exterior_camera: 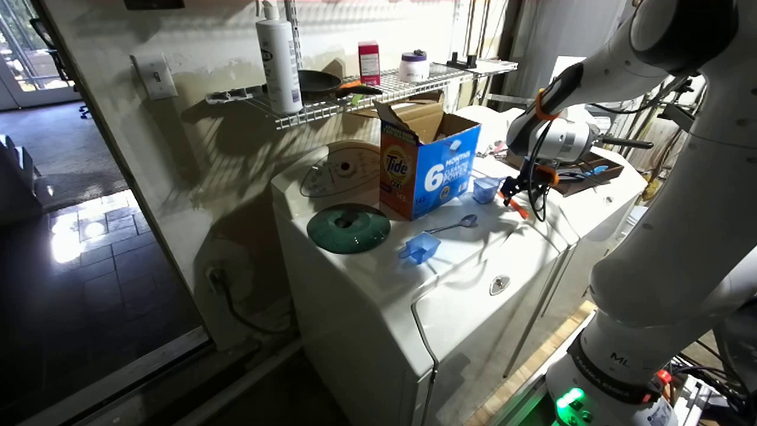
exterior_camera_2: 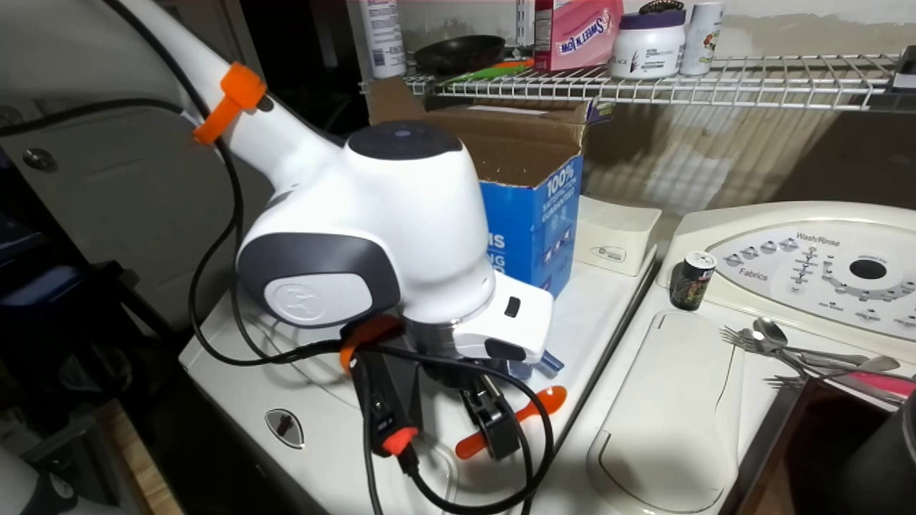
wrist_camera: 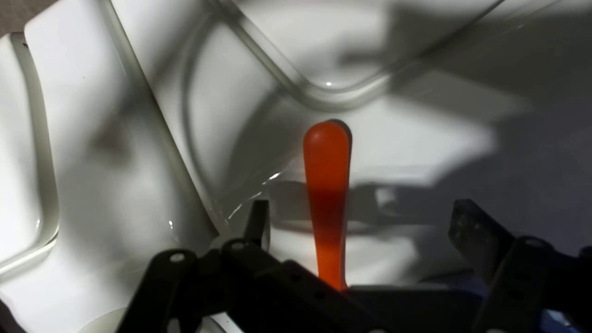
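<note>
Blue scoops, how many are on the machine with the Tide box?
2. In an exterior view, one scoop lies in front of the Tide box; the other scoop sits between the box and the gripper. The box may hide more.

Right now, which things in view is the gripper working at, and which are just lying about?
At work, judging by position:
gripper, open, nothing held
orange utensil, lying on the white machine, between the open jaws in the wrist view

Apparently just lying about:
Tide box
two blue scoops
spoon
green round object
black can
</note>
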Controlling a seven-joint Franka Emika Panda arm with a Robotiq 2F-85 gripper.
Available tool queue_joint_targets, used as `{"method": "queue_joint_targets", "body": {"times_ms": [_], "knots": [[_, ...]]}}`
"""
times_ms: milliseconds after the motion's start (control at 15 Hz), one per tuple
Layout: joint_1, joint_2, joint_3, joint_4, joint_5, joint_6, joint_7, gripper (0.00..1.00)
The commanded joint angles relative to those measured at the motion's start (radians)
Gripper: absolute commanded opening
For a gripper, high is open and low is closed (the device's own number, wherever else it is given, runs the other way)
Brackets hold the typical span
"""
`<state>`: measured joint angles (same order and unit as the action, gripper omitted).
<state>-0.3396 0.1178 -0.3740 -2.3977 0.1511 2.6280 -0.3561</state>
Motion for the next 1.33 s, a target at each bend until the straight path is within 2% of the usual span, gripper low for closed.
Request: {"method": "queue_joint_targets", "body": {"times_ms": [0,67,267,333,467,533,1067,1200,1267], "knots": [[-0.034,0.081,0.048,0.070,0.062,0.012,-0.032,0.92],[-0.039,0.092,0.057,0.080,0.064,0.014,-0.029,0.74],[-0.050,0.117,0.078,0.107,0.055,0.008,-0.020,0.53],[-0.053,0.121,0.082,0.113,0.049,0.003,-0.015,0.85],[-0.059,0.126,0.086,0.121,0.039,-0.001,-0.006,0.91],[-0.061,0.123,0.086,0.122,0.036,-0.006,-0.002,0.98],[-0.067,0.116,0.077,0.125,0.010,-0.089,0.010,1.00],[-0.064,0.115,0.078,0.124,0.006,-0.096,0.012,0.93],[-0.062,0.115,0.078,0.123,0.003,-0.100,0.013,0.94]]}}
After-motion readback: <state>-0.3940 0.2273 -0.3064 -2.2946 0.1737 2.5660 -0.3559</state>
